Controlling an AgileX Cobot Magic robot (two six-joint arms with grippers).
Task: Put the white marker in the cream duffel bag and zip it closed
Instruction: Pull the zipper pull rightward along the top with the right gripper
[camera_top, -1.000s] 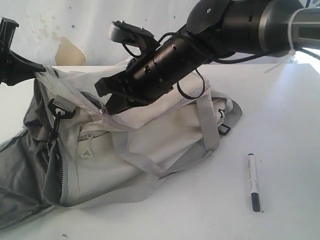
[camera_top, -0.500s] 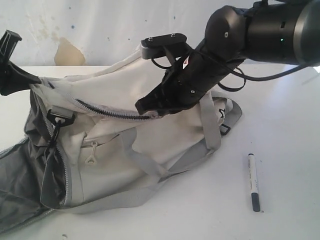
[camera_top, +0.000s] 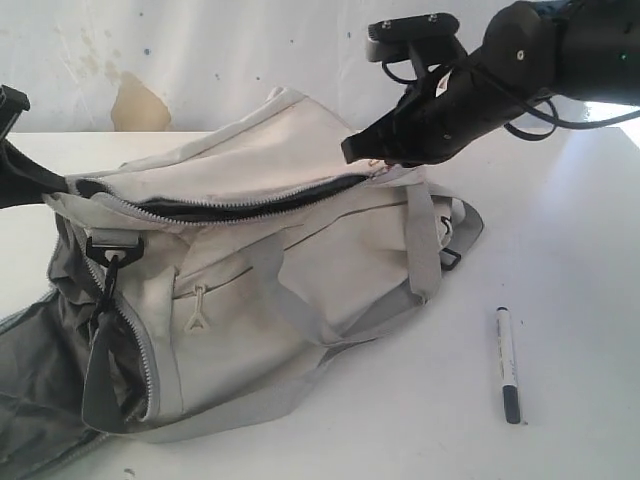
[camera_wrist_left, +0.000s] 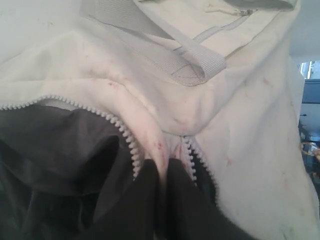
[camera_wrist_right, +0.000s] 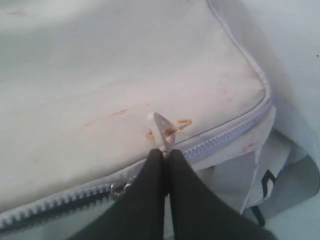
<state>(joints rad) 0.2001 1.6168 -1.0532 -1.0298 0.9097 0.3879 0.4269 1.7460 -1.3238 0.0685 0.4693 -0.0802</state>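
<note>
Right gripper (camera_wrist_right: 164, 154) has dragged its pinched zipper pull (camera_wrist_right: 161, 124) rightward; left gripper (camera_wrist_left: 164, 164) clamps the floppy cream duffel bag (camera_top: 330, 270) by its edge, holding it taut.

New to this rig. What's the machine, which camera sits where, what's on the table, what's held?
It is a robot with two arms, each ending in a two-finger gripper. The wide picture is from a camera off the arms; the other two are from a camera on each wrist. On the white table lie a cream duffel bag, its top zipper partly open, and a white marker beside it, outside the bag. The left gripper is shut on a fold of the bag's fabric by the zipper; the right gripper is shut on the zipper pull.
</note>
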